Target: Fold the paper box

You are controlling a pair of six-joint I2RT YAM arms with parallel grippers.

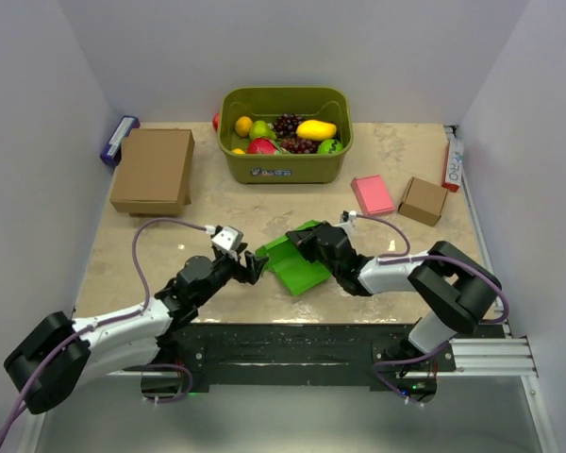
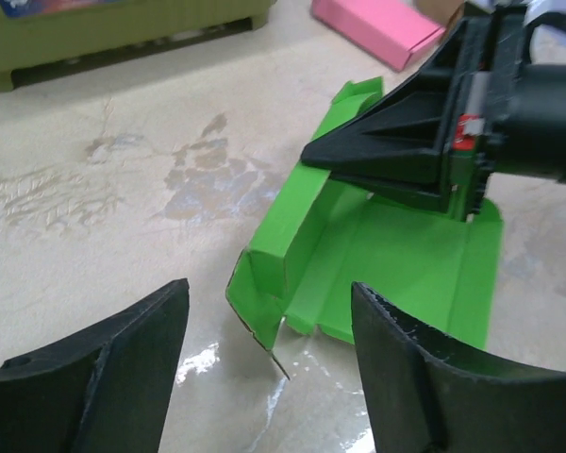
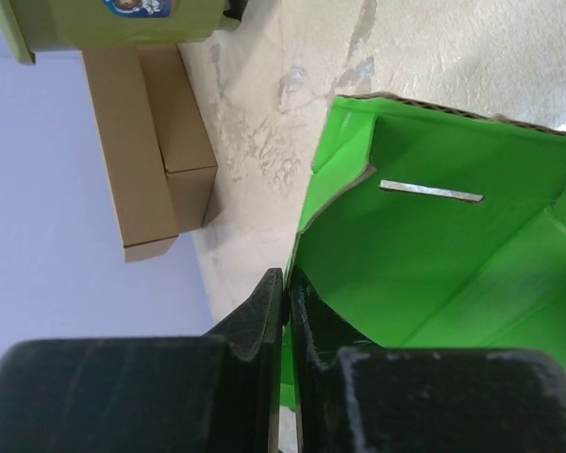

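The paper box (image 1: 300, 266) is a bright green creased sheet, partly folded, lying on the table near the front middle. Its back wall stands up with a small end flap bent at the left corner (image 2: 259, 293). My right gripper (image 3: 288, 283) is shut on the upper edge of that standing wall, the thin card pinched between its jaws; in the left wrist view it (image 2: 396, 151) reaches over the box (image 2: 406, 269) from the right. My left gripper (image 2: 269, 363) is open just in front of the box's left corner, with nothing between its fingers (image 2: 123, 368).
An olive bin (image 1: 283, 168) of fruit stands at the back centre. A large brown cardboard box (image 1: 154, 170) sits back left. A pink flat box (image 1: 372, 194) and a small brown box (image 1: 423, 200) lie back right.
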